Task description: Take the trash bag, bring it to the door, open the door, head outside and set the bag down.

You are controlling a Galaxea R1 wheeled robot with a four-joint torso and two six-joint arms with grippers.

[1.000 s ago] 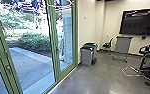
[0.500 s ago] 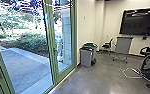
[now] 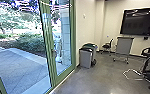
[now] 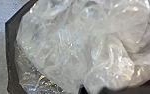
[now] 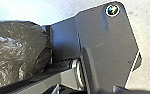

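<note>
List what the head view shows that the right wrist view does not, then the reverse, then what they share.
Head view: the green-framed glass door with paving and bushes beyond it, the grey bin by the wall, the chair, the stand and the dark screen.

Right wrist view: the bag, its see-through plastic crumpled, beside the robot's own dark plate.

Both: a stretch of floor, grey in the head view, paler in the right wrist view.

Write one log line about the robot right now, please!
Place: indoors | Trash bag: close to left wrist camera, hold unclear | Glass door: ahead, towards left | Bins: by the wall
</note>
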